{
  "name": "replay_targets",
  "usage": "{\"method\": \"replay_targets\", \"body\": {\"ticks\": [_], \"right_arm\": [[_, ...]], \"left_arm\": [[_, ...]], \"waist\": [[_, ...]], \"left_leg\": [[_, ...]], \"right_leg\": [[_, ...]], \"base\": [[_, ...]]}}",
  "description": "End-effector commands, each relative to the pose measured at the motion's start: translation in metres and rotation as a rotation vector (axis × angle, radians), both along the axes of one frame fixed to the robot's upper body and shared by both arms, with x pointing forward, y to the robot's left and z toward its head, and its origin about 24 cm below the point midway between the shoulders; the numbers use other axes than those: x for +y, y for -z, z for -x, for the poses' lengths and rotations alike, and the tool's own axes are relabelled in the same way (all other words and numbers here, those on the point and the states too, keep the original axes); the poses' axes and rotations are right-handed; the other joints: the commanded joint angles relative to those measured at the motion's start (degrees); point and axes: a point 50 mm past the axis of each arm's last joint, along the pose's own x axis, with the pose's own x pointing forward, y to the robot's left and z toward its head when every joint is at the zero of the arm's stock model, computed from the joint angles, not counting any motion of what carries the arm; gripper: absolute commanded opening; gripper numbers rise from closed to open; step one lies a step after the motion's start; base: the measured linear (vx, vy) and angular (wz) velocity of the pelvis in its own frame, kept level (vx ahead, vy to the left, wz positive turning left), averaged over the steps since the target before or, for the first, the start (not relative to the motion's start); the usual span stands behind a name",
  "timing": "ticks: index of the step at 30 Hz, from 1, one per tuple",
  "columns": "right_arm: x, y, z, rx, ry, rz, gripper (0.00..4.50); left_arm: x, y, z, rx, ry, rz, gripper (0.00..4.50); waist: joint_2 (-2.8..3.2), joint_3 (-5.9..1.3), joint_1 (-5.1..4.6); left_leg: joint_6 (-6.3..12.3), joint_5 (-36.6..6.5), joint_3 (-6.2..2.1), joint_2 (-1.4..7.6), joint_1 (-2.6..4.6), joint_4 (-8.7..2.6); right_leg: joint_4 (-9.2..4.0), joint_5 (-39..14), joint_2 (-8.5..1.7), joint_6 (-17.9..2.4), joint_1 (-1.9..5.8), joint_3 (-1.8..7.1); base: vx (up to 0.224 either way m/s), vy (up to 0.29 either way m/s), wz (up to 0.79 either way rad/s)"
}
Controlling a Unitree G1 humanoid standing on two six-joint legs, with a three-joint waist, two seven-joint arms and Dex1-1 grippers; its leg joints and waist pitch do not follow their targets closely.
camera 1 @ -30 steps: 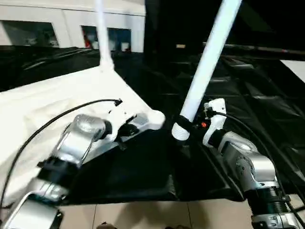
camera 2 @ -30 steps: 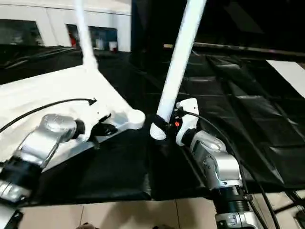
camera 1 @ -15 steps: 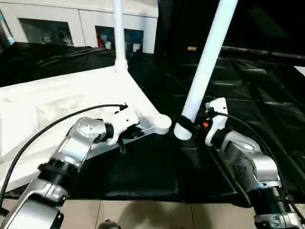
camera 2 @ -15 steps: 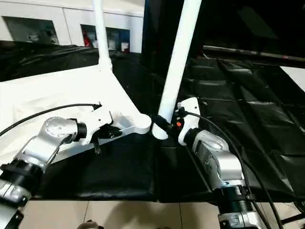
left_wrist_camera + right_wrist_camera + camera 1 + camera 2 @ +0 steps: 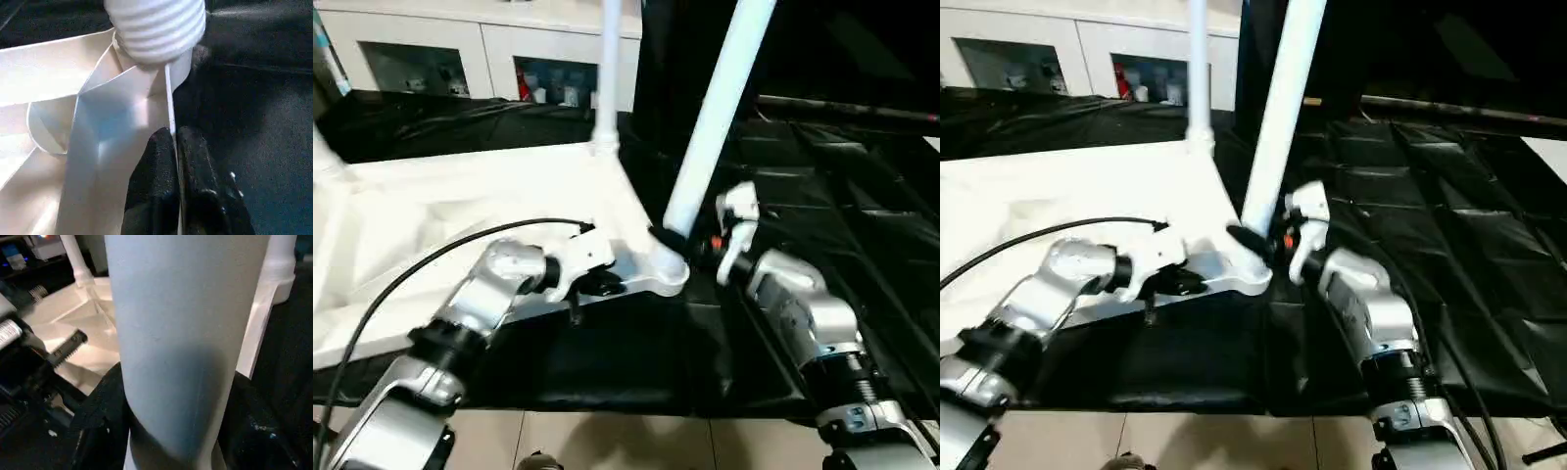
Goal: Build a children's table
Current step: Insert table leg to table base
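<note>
Brought inward since a second ago, the threaded foot of the loose leg (image 5: 705, 127), then held clear of the tabletop over the black cloth, is now set against the near corner socket (image 5: 668, 271) at the centre of the left eye frame. The camera has also shifted between the frames. The gap seen half a second ago between leg and socket has been closed, and the ribbed end is seen sitting at the mouth of the socket in the left wrist view. The step in hand is judged to be the seating of this leg; whether the thread has caught cannot be told.

The right pincer (image 5: 680, 242) is clamped on the leg just above its foot, its black fingers (image 5: 98, 411) being wrapped round the white tube. The left pincer (image 5: 175, 166) is pressed together on the thin edge wall of the upturned tabletop (image 5: 431, 215), just beside the socket, so that the top is steadied.

The children's table lies upside down on the black-draped counter (image 5: 862, 196), across the left half of the frame, ribbed underside up. One fitted leg (image 5: 606, 73) is seen standing upright at the far corner, at the upper middle of the frame. Another white leg (image 5: 323, 157) is partly seen at the left edge.
</note>
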Motion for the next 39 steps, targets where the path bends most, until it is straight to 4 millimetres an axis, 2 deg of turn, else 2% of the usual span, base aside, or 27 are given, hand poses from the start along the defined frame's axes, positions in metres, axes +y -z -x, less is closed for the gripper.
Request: {"method": "replay_targets", "body": {"ticks": [1,2,4,8,11,12,14,16,26,29,33,34,37,38,39], "right_arm": [[-0.003,-0.006,-0.005,-0.039,-0.004,0.024,1.93],[-0.005,-0.004,-0.007,-0.034,0.002,0.023,1.93],[-0.005,-0.003,-0.008,-0.031,0.007,0.014,1.93],[-0.007,0.0,-0.013,-0.024,0.022,0.011,1.93],[-0.006,0.001,-0.015,-0.018,0.026,0.011,1.93],[-0.007,0.002,-0.017,-0.009,0.026,0.019,1.93],[-0.007,0.003,-0.018,-0.004,0.024,0.026,1.93],[-0.008,0.004,-0.019,0.006,0.015,0.049,1.93],[-0.01,0.009,-0.014,0.053,-0.082,0.09,1.92],[-0.011,0.008,-0.014,0.049,-0.105,0.11,1.92],[-0.011,0.008,-0.015,0.04,-0.094,0.107,1.92],[-0.01,0.01,-0.016,0.043,-0.075,0.092,1.92],[-0.01,0.013,-0.018,0.062,-0.031,0.04,1.92],[-0.01,0.015,-0.018,0.073,-0.017,0.02,1.92],[-0.011,0.017,-0.018,0.081,-0.001,0.0,1.92]], "left_arm": [[-0.007,0.005,0.002,0.013,0.054,-0.042,0.0],[-0.005,0.005,0.002,0.012,0.051,-0.045,0.0],[-0.005,0.005,0.002,0.012,0.05,-0.045,0.0],[-0.002,0.006,0.004,0.028,0.057,-0.046,0.0],[-0.001,0.007,0.004,0.031,0.055,-0.051,0.0],[0.0,0.007,0.004,0.033,0.053,-0.053,0.0],[0.001,0.007,0.004,0.034,0.052,-0.055,0.0],[0.002,0.008,0.005,0.037,0.048,-0.056,0.0],[0.005,0.01,0.004,0.05,0.048,-0.094,0.0],[0.006,0.01,0.004,0.058,0.05,-0.1,0.0],[0.006,0.01,0.004,0.065,0.05,-0.096,0.0],[0.006,0.01,0.004,0.067,0.051,-0.094,0.0],[0.006,0.01,0.005,0.071,0.052,-0.092,0.0],[0.006,0.01,0.005,0.072,0.052,-0.093,0.0],[0.006,0.01,0.005,0.073,0.053,-0.094,0.0]], "waist": [[0.26,-4.02,-0.56],[0.02,-4.04,-0.57],[0.19,-3.92,-0.61],[-0.1,-3.95,-0.72],[0.02,-3.95,-0.75],[-0.29,-4.0,-0.82],[-0.05,-3.87,-1.01],[-0.25,-3.89,-1.0],[-0.06,-3.91,-1.05],[-0.25,-3.92,-1.04],[-0.24,-3.93,-1.07],[-0.01,-3.93,-1.03],[-0.08,-3.88,-1.29],[0.18,-3.86,-1.4],[0.13,-3.88,-1.41]], "left_leg": [[-0.68,-15.1,0.27,0.79,0.26,-4.31],[-0.58,-15.1,0.26,0.81,0.28,-4.3],[-0.57,-15.6,0.29,0.86,0.35,-4.34],[-0.5,-15.8,0.29,0.89,0.33,-4.35],[-0.4,-15.4,0.27,0.88,0.26,-4.37],[-0.35,-15.3,0.29,0.88,0.23,-4.36],[-0.4,-15.9,0.28,0.87,0.25,-4.39],[-0.31,-15.9,0.29,0.89,0.29,-4.4],[-0.08,-16.2,0.25,0.95,0.3,-4.44],[-0.06,-16.3,0.25,0.92,0.27,-4.41],[-0.11,-16.1,0.25,0.95,0.26,-4.44],[-0.18,-16.2,0.22,0.96,0.3,-4.46],[-0.44,-17.4,0.15,0.97,0.31,-4.52],[-0.62,-18.0,0.14,0.99,0.39,-4.54],[-0.61,-18.2,0.09,0.99,0.38,-4.57]], "right_leg": [[-4.15,-17.0,-2.52,-9.6,2.86,2.2],[-4.1,-17.7,-2.59,-9.6,2.8,2.14],[-4.28,-18.5,-2.59,-9.4,2.67,2.19],[-4.33,-19.4,-2.65,-9.4,2.64,2.14],[-4.23,-18.7,-2.57,-9.5,2.7,2.17],[-4.19,-18.5,-2.59,-9.7,2.73,2.11],[-4.3,-19.5,-2.57,-9.6,2.62,2.11],[-4.36,-20.0,-2.6,-9.4,2.64,2.13],[-4.36,-19.6,-2.52,-9.7,2.62,2.11],[-4.39,-20.1,-2.55,-9.6,2.63,2.11],[-4.36,-19.8,-2.56,-9.7,2.61,2.12],[-4.34,-19.8,-2.58,-9.7,2.59,2.12],[-4.48,-20.9,-2.67,-10.0,2.49,2.08],[-4.58,-21.1,-2.66,-10.0,2.42,2.12],[-4.5,-20.8,-2.58,-10.1,2.51,2.07]], "base": [[0.0,0.0,0.0],[0.0,0.0,0.0],[0.0,0.0,0.0],[0.0,0.0,0.0],[0.0,0.0,0.0],[0.0,0.0,0.0],[0.0,0.0,0.0],[0.0,0.0,0.0],[0.0,0.0,0.0],[0.0,0.0,0.0],[0.0,0.0,0.0],[0.0,0.0,0.0],[0.0,0.0,0.0],[0.0,0.0,0.0],[0.0,0.0,0.0]]}}
